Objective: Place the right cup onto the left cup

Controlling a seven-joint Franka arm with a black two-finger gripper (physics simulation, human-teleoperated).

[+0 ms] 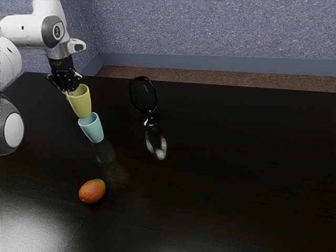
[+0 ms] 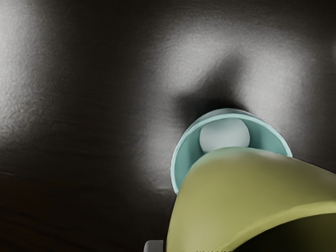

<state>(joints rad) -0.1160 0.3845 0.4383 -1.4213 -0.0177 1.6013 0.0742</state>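
Observation:
The black gripper (image 1: 68, 90) is at the upper left of the exterior view, shut on the rim of the yellow cup (image 1: 81, 102). That cup hangs slightly tilted, its base close above the mouth of the teal cup (image 1: 92, 128), which stands on the table. From the exterior view I cannot tell whether the cups touch. In the wrist view the yellow cup (image 2: 231, 194) covers part of the teal cup (image 2: 184, 152), whose far rim and pale inner bottom are visible. A small grey part of a fingertip (image 2: 154, 245) shows beside the yellow cup.
A dark wine glass (image 1: 150, 119) stands on the black table (image 1: 220, 173), to the exterior view's right of the cups. A red-orange mango (image 1: 92, 191) lies nearer the exterior camera. Behind the table is a blue-grey wall.

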